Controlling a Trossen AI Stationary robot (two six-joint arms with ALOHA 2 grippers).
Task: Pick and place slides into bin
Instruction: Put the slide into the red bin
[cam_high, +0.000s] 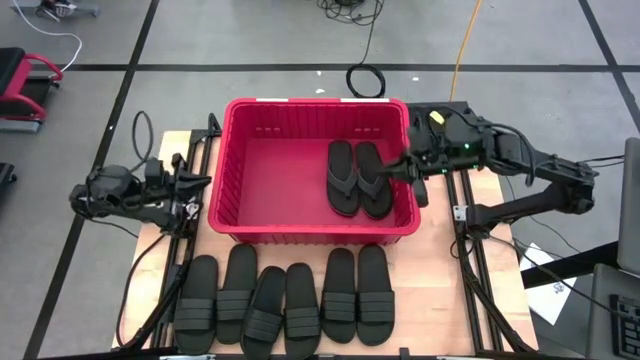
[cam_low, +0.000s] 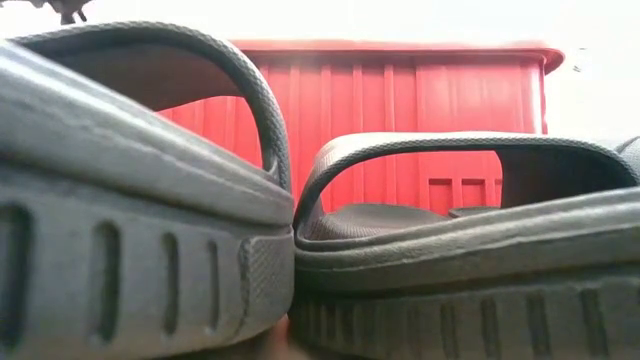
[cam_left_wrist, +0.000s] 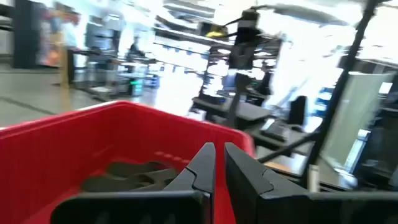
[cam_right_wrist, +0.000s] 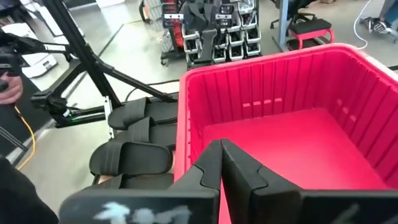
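Observation:
The red bin (cam_high: 275, 170) stands at the middle of the table and also shows in the right wrist view (cam_right_wrist: 298, 130). Two thong-strap slides (cam_high: 358, 178) lie side by side on its floor at the right. Six band-strap slides (cam_high: 285, 300) lie in a row on the table in front of the bin's near wall; two of them (cam_low: 130, 200) fill the low view. My right gripper (cam_high: 387, 171) is over the bin's right rim, shut and empty (cam_right_wrist: 221, 149). My left gripper (cam_high: 208, 181) is moving beside the bin's left wall, shut and empty (cam_left_wrist: 219, 155).
The arms' dark frames and rails (cam_high: 470, 260) run along both sides of the table. Cables (cam_high: 365, 78) lie on the floor beyond the bin. Bare bin floor lies left of the thong slides. Papers (cam_high: 555, 290) lie off the table's right side.

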